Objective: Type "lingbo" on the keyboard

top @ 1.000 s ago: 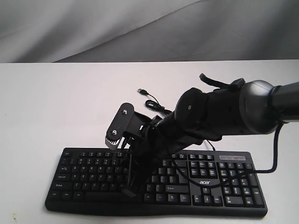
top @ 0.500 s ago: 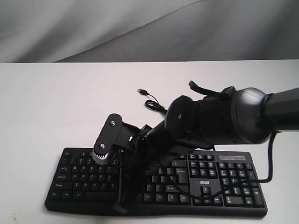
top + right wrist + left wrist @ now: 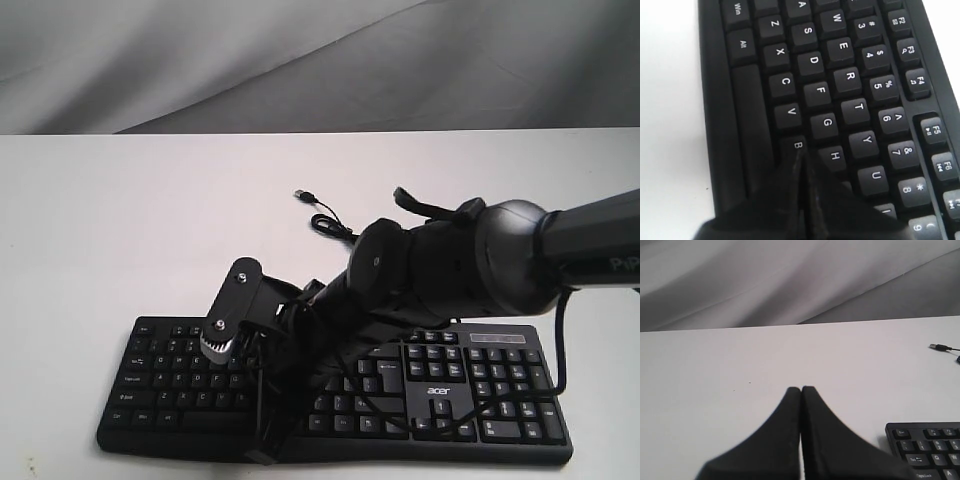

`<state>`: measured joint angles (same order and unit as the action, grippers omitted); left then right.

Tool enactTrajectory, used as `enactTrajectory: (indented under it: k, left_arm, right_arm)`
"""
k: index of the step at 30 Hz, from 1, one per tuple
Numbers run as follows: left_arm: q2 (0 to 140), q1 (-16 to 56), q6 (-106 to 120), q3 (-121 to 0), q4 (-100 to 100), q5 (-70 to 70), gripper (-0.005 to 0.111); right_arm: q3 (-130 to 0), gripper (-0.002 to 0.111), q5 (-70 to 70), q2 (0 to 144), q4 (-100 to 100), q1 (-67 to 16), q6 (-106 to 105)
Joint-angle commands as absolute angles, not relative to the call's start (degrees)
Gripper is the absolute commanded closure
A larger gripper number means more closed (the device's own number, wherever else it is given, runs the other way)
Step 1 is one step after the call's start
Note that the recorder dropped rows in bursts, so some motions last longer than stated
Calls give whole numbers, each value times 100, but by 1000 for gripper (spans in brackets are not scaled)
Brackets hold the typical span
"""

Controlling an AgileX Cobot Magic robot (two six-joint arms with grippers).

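Observation:
The black keyboard (image 3: 480, 395) lies at the table's front, its acer logo above the arrow keys. My right arm reaches across it from the right. The right gripper (image 3: 263, 450) points down over the left half of the keys. In the right wrist view the keyboard (image 3: 840, 75) fills most of the frame. The right gripper (image 3: 801, 151) is shut and empty, its tips at the B key (image 3: 791, 145); whether they press it I cannot tell. My left gripper (image 3: 801, 388) is shut and empty above bare table, left of the keyboard's corner (image 3: 930, 450).
The keyboard's thin cable runs back behind the arm to a loose USB plug (image 3: 305, 195), also seen in the left wrist view as the USB plug (image 3: 939, 346). A grey cloth backdrop (image 3: 300, 60) hangs behind the white table (image 3: 120, 220).
My right arm has swung left and lower across the keyboard, carrying the shut fingers toward the front-left keys. The keyboard itself has stayed in place.

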<state>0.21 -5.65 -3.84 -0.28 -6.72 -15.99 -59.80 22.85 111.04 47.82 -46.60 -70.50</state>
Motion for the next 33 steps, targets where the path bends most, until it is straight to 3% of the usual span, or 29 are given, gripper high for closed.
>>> enactTrajectory:
  k: [1, 33]
  left_arm:
    - [0, -571, -396, 0, -671, -1527, 106]
    - [0, -571, -396, 0, -671, -1527, 106]
  right_arm:
    - [-5983, 108, 2268, 11091, 4800, -4681, -7025]
    - [-6217, 108, 2297, 11078, 4800, -4671, -7054]
